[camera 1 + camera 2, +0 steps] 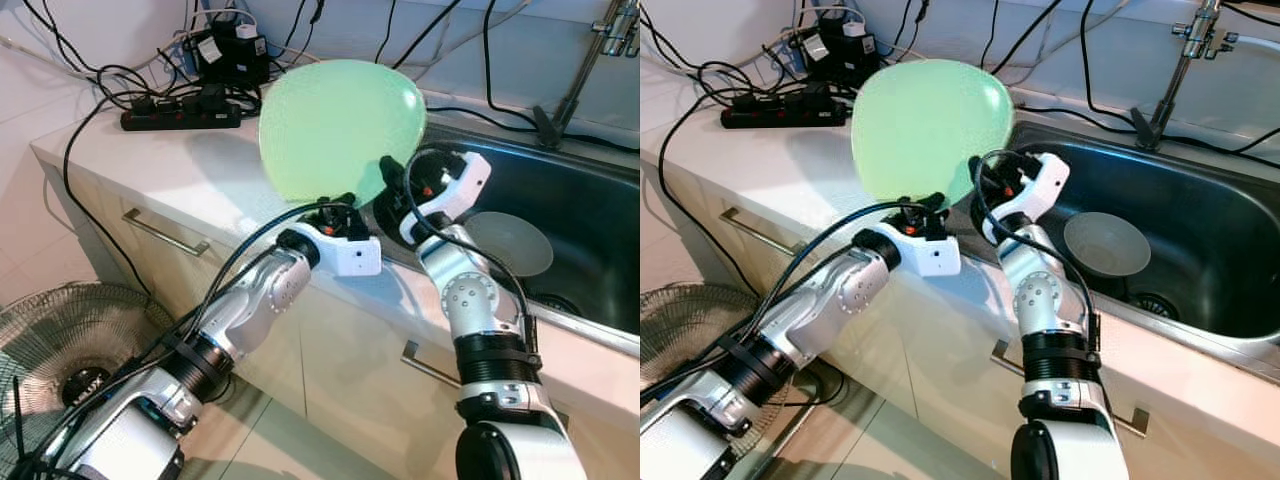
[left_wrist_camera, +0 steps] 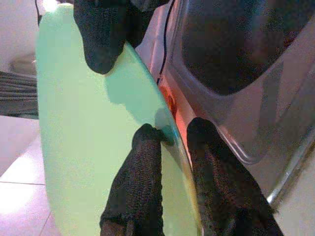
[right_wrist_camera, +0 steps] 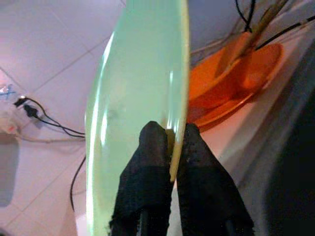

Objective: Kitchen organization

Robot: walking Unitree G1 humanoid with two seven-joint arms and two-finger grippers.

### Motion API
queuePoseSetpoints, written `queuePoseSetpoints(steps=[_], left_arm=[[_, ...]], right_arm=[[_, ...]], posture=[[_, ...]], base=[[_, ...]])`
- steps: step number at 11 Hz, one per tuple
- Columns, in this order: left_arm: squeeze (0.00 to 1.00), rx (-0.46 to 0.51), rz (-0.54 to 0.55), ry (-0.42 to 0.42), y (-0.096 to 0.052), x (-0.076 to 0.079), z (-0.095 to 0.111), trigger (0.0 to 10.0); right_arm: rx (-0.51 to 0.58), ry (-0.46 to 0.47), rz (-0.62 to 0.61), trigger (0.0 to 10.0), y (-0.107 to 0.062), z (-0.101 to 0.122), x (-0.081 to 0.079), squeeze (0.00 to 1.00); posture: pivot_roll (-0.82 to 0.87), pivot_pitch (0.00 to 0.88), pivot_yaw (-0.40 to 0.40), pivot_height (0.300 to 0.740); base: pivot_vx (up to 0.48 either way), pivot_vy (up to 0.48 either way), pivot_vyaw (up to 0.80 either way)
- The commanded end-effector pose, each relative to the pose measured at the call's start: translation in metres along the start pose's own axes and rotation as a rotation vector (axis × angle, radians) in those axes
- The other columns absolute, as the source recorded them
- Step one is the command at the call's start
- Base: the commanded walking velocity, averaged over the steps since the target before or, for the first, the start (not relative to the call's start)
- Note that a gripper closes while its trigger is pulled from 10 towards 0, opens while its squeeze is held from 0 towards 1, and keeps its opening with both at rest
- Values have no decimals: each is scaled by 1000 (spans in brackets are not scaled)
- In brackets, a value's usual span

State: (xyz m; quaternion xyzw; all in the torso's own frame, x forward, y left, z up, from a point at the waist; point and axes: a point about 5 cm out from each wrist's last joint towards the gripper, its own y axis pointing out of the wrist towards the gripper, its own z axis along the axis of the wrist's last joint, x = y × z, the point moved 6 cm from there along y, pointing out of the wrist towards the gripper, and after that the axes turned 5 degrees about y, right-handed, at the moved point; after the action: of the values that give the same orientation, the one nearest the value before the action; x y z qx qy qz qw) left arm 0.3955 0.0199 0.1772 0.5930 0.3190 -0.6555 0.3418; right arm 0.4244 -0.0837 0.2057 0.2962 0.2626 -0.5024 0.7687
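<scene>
Left tool [image 1: 335, 212] pinching the lower rim of a pale green plate [image 1: 335, 125], fingers [image 2: 142, 187] closed on either face of the edge. Right tool [image 1: 388, 172] clamped thin on the same rim at about 4 o'clock. Plate upright, lifted off the white counter [image 1: 180, 165], above the near-left corner of the steel sink [image 1: 590, 215]. Grey dish [image 1: 510, 243] flat in the basin, well apart at 4 o'clock. Power strip [image 1: 180, 115] and cables at 10 o'clock near the counter's back edge. Bare counter between. Orange plates [image 3: 231, 83] behind, in the right wrist view.
</scene>
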Motion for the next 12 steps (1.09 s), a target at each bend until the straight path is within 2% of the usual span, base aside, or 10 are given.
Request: queuePoseSetpoints(steps=[1,2,3,5,7,9,11,12], left_arm=[[1000,46,91,23,2,-25,11,10000],[1000,48,102,24,1,-28,12,10000],[0,48,113,23,1,-29,12,10000],[0,50,122,19,1,-31,12,10000],[0,50,125,11,1,-31,12,10000],[0,49,128,7,2,-32,11,10000],[0,53,133,4,2,-32,12,10000],[0,53,136,3,1,-33,12,10000]], right_arm=[[-35,-11,10,0,1,-8,-4,0],[-29,-5,1,0,2,-7,-3,0],[-16,7,-16,0,2,-5,0,0],[21,37,-54,0,2,4,6,0],[110,137,-122,0,0,26,21,0],[168,158,-166,0,-3,45,35,0],[226,191,-187,0,-5,63,41,0],[279,212,-200,0,-8,78,47,0]], posture=[[154,0,28,740],[155,0,27,740],[154,0,28,740],[153,0,27,740],[153,0,27,740],[146,0,31,740],[147,0,30,740],[151,0,30,740]], base=[[0,0,0],[0,0,0],[0,0,0],[0,0,0],[0,0,0],[0,0,0],[0,0,0],[0,0,0]])
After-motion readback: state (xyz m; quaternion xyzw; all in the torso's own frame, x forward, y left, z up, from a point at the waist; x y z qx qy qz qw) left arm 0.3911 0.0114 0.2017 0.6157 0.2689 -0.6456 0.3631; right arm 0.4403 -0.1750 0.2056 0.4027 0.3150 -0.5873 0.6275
